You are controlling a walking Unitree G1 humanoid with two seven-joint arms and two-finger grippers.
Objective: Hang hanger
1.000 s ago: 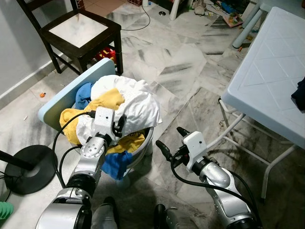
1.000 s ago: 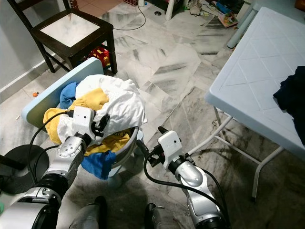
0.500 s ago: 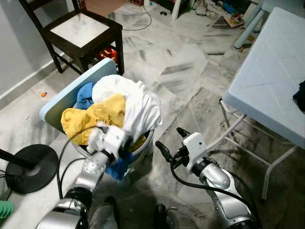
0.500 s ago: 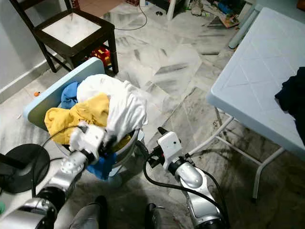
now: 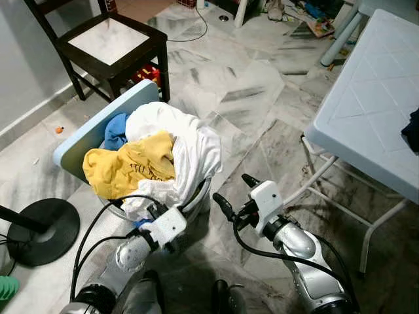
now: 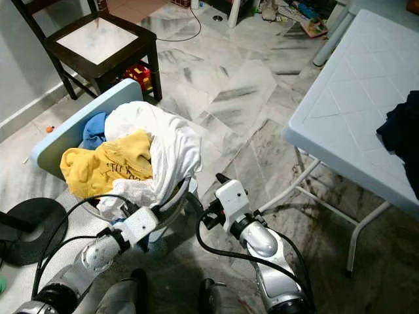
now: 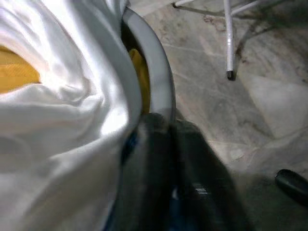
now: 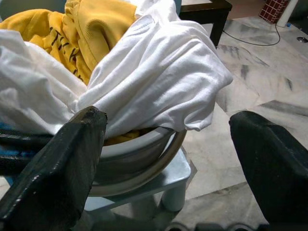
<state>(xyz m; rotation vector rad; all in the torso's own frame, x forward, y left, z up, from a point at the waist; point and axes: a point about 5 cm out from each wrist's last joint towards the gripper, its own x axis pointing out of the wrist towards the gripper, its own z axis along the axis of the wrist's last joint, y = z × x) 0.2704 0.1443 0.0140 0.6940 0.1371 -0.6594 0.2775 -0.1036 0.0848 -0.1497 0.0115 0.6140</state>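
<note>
With no hanger visible, the wide-open right gripper should wait while the left gripper, fingers apparently closed at lower left, clears the laundry basket rim.

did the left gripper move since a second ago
Yes. The left gripper has dropped from on top of the clothes down to the near rim of the laundry basket, toward the robot, with the yellow shirt now uncovered.
</note>
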